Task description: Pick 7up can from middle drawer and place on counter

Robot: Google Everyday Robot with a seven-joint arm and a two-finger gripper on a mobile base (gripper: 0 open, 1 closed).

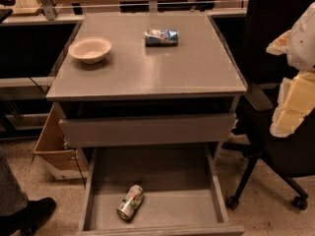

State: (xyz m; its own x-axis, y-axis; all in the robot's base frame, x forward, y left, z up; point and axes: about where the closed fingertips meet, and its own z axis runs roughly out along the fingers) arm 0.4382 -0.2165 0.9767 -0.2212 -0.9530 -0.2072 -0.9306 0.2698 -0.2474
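In the camera view, the gripper [290, 107] is seen at the right edge of the frame, raised beside the counter [147, 73] and in front of a black office chair [275, 146]. It is open. It is kept well apart from the 7up can [130, 202].

The 7up can is found lying on its side on the floor of the middle drawer [177, 208], which is pulled out. The can is placed left of centre, near the drawer's front. Its long axis is set diagonally, with one shiny end turned toward the front left and the other toward the back right.

On the counter, a pale bowl [90, 49] is set at the left, and a blue-and-white can [161, 37] is laid on its side near the back.
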